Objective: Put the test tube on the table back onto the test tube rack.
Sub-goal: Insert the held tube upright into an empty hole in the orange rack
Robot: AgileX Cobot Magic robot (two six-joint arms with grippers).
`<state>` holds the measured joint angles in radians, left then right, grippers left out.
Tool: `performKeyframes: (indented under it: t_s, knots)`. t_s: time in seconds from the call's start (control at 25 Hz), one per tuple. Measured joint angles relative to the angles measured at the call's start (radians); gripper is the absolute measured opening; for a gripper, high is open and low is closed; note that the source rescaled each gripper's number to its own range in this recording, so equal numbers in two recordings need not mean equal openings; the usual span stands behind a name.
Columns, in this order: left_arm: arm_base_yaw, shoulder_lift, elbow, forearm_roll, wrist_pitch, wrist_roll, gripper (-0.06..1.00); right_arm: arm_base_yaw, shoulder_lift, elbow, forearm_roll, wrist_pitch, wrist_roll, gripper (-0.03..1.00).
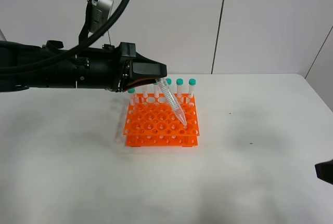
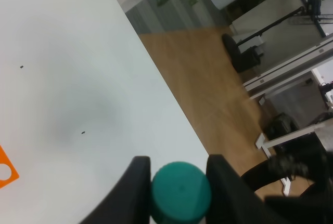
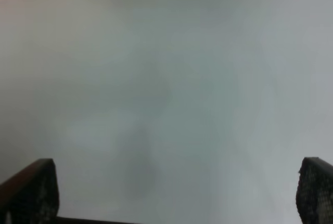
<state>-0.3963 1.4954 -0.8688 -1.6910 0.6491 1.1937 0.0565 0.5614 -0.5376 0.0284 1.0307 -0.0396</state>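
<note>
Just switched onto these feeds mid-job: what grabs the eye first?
The bright orange test tube rack at mid-table, with teal-capped tubes standing along its back row. Above it the left gripper has its jaws shut on the test tube, tilted, tip low over the rack's right side. The right gripper hangs open over the table.

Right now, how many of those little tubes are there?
7, I think: one test tube tilted in the left pincer over the orange rack, six tubes upright along its far row. The arm hides some caps there, so that row is uncertain.
</note>
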Motion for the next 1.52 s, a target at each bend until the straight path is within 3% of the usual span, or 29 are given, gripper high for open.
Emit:
performKeyframes:
  t_s: [0.28, 0.76, 1.52]
  knots:
    - [0.0, 0.0, 0.0, 0.0, 0.004, 0.0, 0.01, 0.0, -0.319, 0.037, -0.001, 0.001, 0.008, 1.0]
    - [0.0, 0.0, 0.0, 0.008, 0.004, 0.0, 0.01, 0.0, -0.547, 0.038, -0.001, -0.004, 0.008, 1.0]
    - [0.0, -0.001, 0.0, 0.008, 0.004, 0.0, 0.01, 0.0, -0.565, 0.038, -0.001, -0.004, 0.01, 1.0]
